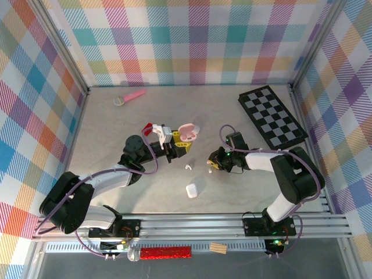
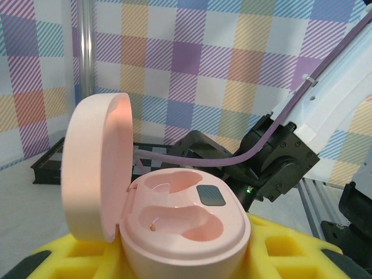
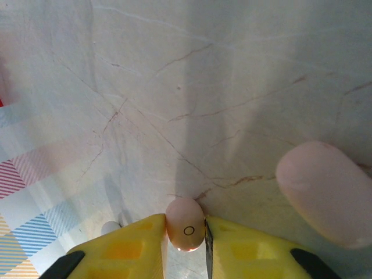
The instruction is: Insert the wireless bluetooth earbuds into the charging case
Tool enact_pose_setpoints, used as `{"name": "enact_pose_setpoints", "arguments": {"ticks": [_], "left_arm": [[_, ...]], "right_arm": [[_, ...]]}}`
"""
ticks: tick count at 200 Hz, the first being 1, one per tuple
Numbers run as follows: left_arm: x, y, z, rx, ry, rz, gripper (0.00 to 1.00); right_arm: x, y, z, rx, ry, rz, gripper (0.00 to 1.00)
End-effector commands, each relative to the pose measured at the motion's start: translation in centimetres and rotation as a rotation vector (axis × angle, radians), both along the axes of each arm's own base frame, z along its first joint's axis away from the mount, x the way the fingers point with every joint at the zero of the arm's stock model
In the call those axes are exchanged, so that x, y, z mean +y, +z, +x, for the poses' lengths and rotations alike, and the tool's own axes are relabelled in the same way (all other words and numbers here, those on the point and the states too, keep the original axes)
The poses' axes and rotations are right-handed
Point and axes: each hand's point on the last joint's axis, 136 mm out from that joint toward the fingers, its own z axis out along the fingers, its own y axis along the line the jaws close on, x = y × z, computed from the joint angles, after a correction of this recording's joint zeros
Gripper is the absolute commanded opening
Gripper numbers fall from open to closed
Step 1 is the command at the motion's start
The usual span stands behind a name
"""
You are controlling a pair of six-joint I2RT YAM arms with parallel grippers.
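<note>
Pale pink plastic is the stuff of the one marked thing here: a pink earbud [image 3: 186, 231] carrying a small dark ring on its rounded end, the only marking that can be read. The right gripper [image 1: 216, 164] pinches it between its yellow foam pads [image 3: 250, 250], low over the middle of the tabletop [image 1: 116, 133]. I cannot tell whether the bud touches the surface. That arm rises from its base at the near right, bends high at the elbow by the right edge, and reaches its forearm leftward with the wrist tipped down.

The left arm reaches from the near left corner toward the centre, its gripper held high. The left gripper [image 1: 181, 140] is clamped on the pink charging case [image 2: 186, 232], whose lid [image 2: 96, 163] stands open to the left. Its two wells [image 2: 180, 224] are empty, and a dark rectangular patch [image 2: 210, 196] sits beside them.

A white earbud [image 1: 188, 167] lies on the tabletop between the two grippers, and a closed white case [image 1: 192, 190] lies nearer the near edge. A blurred pale pink rounded shape [image 3: 325, 195] that I cannot identify sits to the right of the held bud. A pink toy microphone [image 1: 129, 97] lies by the far edge, and a chequered board [image 1: 272, 116] lies toward the far right corner.
</note>
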Motion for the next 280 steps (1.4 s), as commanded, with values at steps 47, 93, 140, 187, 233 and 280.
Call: {"name": "enact_pose_setpoints", "arguments": {"ticks": [47,93,140,187,233,280], "left_arm": [[0.5,0.9,-0.6,-0.037,-0.01,-0.018,0.38],[0.6,0.1,-0.2,-0.038,0.012,0.0,0.38],[0.3,-1.2,0.5,-0.027,0.021,0.02,0.38],[-0.1,-2.2,0.8,-0.022,0.007,0.042,0.38],[-0.4,-2.6,0.9,-0.016,-0.01,0.054,0.38],[-0.5,-2.8,1.2,-0.011,-0.006,0.055,0.38]], "right_arm": [[0.4,-0.1,1.5,-0.027,-0.018,0.006,0.18],[-0.7,2.3,1.4,-0.092,0.023,-0.086,0.18],[-3.6,5.2,0.4,-0.144,0.152,-0.318,0.18],[-5.8,6.3,-0.9,-0.082,0.275,-0.486,0.17],[-6.9,5.8,-1.9,0.005,0.376,-0.577,0.17],[-7.7,5.8,-2.0,0.024,0.407,-0.64,0.17]]}}
